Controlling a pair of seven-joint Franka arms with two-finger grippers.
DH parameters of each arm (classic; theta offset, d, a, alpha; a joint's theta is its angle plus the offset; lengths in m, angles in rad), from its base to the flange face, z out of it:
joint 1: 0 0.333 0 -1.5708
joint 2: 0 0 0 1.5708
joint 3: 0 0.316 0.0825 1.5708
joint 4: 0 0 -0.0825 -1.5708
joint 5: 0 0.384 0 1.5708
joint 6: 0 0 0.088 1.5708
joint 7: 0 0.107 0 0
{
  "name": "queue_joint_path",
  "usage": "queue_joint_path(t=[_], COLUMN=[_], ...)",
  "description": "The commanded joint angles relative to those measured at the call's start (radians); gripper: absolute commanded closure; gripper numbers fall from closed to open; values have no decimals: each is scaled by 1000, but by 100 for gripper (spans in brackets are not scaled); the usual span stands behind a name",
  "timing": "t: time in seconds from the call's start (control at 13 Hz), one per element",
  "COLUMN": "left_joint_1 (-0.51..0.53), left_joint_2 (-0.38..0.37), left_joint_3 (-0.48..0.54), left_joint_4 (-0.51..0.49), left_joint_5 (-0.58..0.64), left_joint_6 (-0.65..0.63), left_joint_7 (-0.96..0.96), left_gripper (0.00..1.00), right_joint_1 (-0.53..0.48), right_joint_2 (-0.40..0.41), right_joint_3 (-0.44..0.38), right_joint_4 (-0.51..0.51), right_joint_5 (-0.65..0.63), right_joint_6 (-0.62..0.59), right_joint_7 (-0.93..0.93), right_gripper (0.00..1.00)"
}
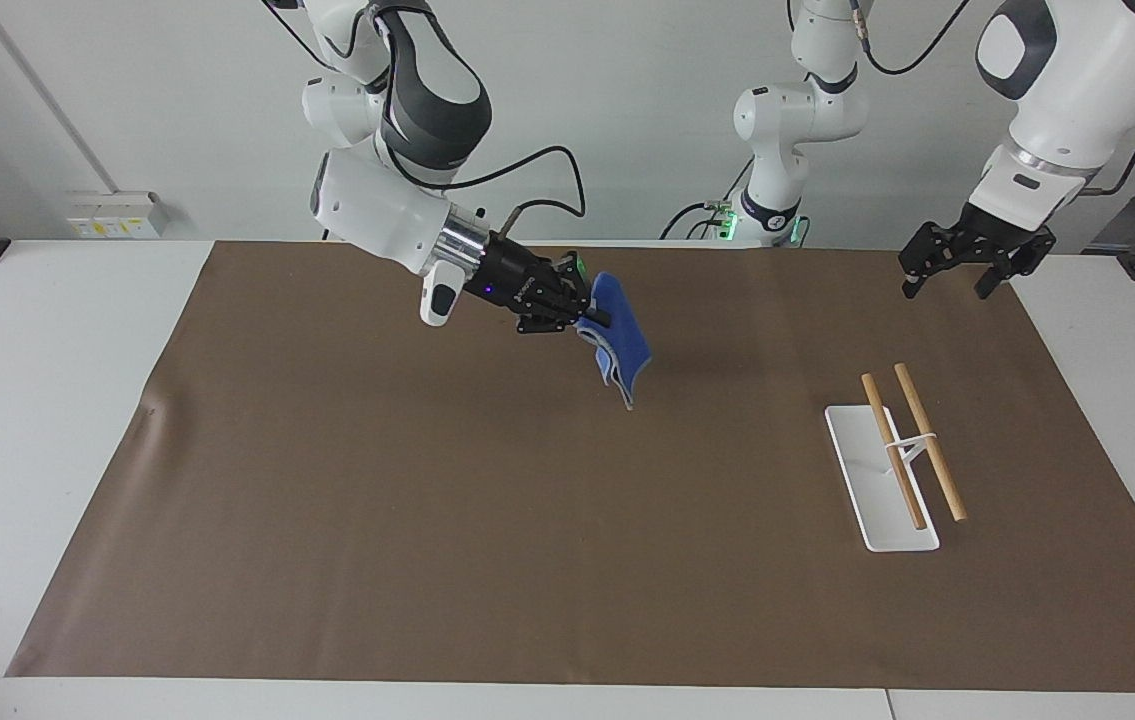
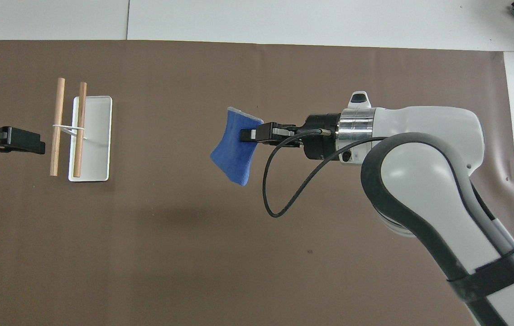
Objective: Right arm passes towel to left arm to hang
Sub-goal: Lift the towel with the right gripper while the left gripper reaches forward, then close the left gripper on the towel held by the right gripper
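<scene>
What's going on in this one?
The right hand is shut on a small blue towel and holds it in the air over the middle of the brown mat, the cloth hanging from its fingertips. The left hand is open and raised at its own end of the table, above the mat's edge. The wooden two-bar rack on its white base is bare: nothing has been hung yet.

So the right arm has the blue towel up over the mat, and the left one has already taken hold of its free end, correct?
Not quite. The right gripper does hold the towel up over the mat, but the left gripper holds nothing: the facing view shows it well apart from the towel, jaws open, near the mat's edge toward the left arm's end.
</scene>
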Motion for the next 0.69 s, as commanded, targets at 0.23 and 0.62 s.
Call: queue_joint_path(t=[0.23, 0.62], left_joint_1=[-15, -97], left_joint_2=[-92, -151], left_joint_3=[10, 8], left_joint_4=[-243, -413], left_joint_5=[-382, -682], left_joint_6=[143, 316], left_joint_7=[-271, -615], left_gripper=[0, 0], right_joint_1=[60, 98], right_joint_2=[10, 2], right_joint_3=[4, 4], right_joint_4=[-16, -35], right_joint_5=[330, 401], right_joint_6=[3, 29], right_joint_7=[-127, -124], right_gripper=[100, 100])
